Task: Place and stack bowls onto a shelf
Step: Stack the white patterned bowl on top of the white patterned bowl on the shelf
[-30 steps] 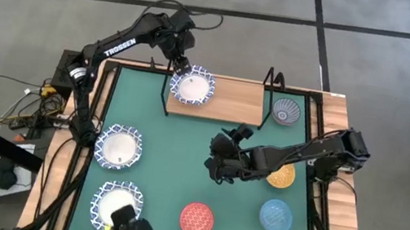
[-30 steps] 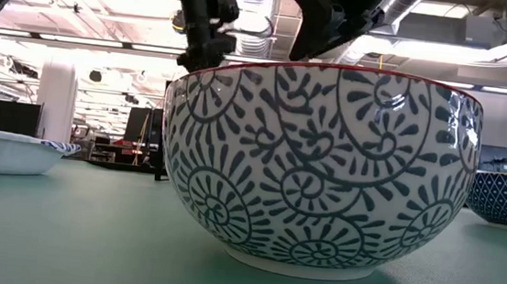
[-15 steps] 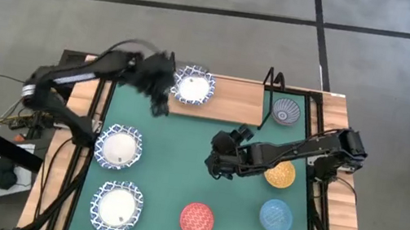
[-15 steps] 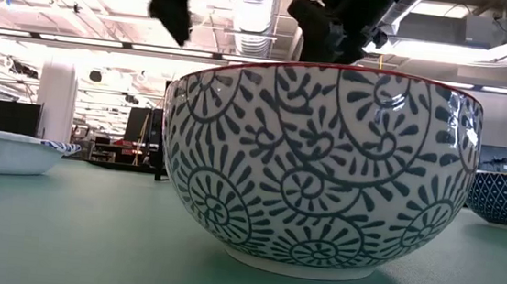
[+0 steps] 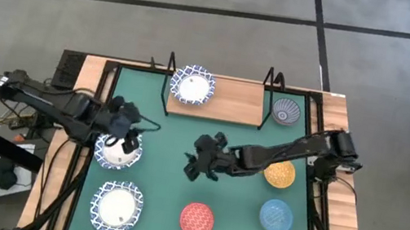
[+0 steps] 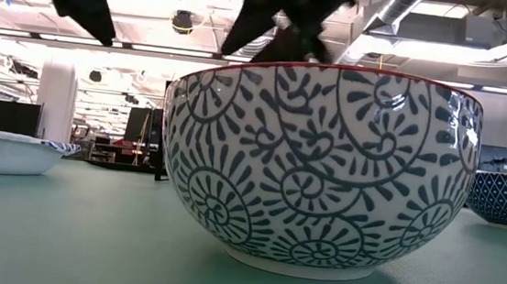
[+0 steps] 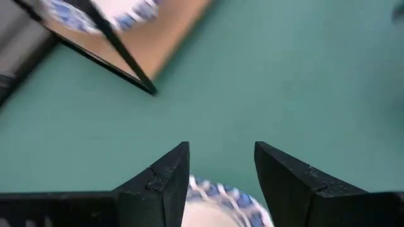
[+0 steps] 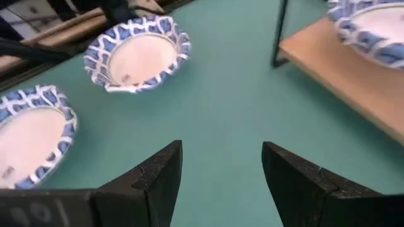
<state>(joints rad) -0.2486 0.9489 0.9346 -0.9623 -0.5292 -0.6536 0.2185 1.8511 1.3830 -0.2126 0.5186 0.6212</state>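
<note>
One bowl (image 5: pixel 193 87) sits on the shelf (image 5: pixel 232 101); another bowl (image 5: pixel 286 110) stands just right of the shelf. In front of the shelf, my left gripper (image 5: pixel 122 124) hangs over a third bowl (image 5: pixel 118 151), my right gripper (image 5: pixel 196 161) over bare mat (image 5: pixel 162 174).

Even, bright overhead light, soft shadows only; in the low view ceiling strip lights (image 6: pixel 244 40) glare at 12 o'clock and the arms overhead smear to dark blurs; the left wrist view shows the shelf (image 7: pixel 151 38) at 11 o'clock streaked by motion blur.
</note>
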